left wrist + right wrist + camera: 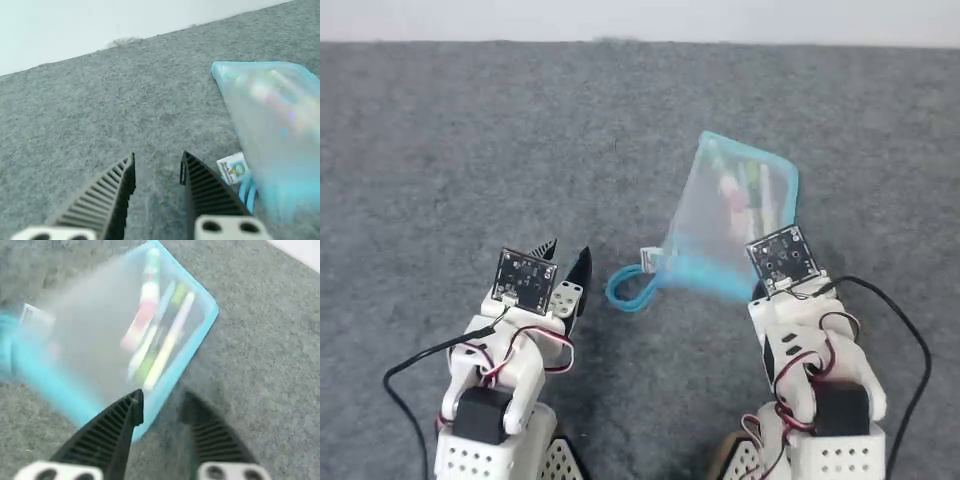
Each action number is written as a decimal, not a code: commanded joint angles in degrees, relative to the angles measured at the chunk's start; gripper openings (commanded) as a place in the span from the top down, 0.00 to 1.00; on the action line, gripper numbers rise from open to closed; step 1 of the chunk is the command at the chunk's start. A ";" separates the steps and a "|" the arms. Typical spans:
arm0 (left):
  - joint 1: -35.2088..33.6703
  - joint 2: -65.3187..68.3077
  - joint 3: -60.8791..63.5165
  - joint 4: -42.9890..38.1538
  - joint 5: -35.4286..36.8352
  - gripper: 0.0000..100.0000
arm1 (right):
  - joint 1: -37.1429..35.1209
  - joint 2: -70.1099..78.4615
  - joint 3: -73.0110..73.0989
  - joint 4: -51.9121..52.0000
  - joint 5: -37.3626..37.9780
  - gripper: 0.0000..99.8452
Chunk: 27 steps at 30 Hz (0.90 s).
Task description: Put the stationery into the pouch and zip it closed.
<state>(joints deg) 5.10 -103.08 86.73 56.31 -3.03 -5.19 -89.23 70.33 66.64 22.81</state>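
Nearest you, the left tool (568, 252) sits low over the grey carpet-like bench (470, 150). Its black ribbed fingers (117, 185) stand moderately apart with nothing between them, only bare bench. In the high view your right arm's tool is tucked under its wrist board. In the right wrist view the right tool (162, 397) is spread less wide and holds nothing. One fingertip (134, 402) overlaps the blue edge of the pouch and the other is over bare bench; contact can't be judged.

Between the two arms lies a bright blue cord loop (630, 290), with a small white tag (650, 258) just beyond it at the pouch's corner.

The translucent, blue-edged plastic pouch (720, 230) lies angled with only its far end on the bench, right of centre, its near edge at the right tool. The stationery (750, 195), several pens or markers in red, green and white, is inside it toward the far end. You can't tell whether the zip is closed.

Farthest back, grey bench meets a white wall (620, 20).
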 commanded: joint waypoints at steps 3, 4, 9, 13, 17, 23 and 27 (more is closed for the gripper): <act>-0.44 -0.26 -0.75 -2.29 -0.62 0.85 | -0.57 14.46 -7.74 0.22 0.44 0.70; -0.44 -0.26 -0.66 -2.20 -0.62 0.85 | -0.57 17.89 -9.49 0.13 0.44 0.71; -0.44 -0.09 -0.66 -2.29 -0.62 0.85 | -0.22 32.57 -16.35 -0.40 -0.09 0.78; -0.44 0.26 0.40 -5.89 -0.26 0.85 | 1.71 44.44 -21.27 -1.10 -5.10 0.89; -0.35 6.51 -1.10 -8.53 0.18 0.85 | 7.16 55.34 -25.05 -4.97 -7.47 0.97; 1.49 30.42 -11.47 -12.31 0.26 0.85 | 13.49 68.79 -31.91 -10.51 -9.58 0.99; 5.63 47.91 -20.88 -15.65 0.53 0.85 | 13.23 77.14 -37.45 -14.11 -13.45 0.99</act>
<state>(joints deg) 7.12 -72.84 76.88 45.32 -3.03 7.56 -17.76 40.00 56.70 12.88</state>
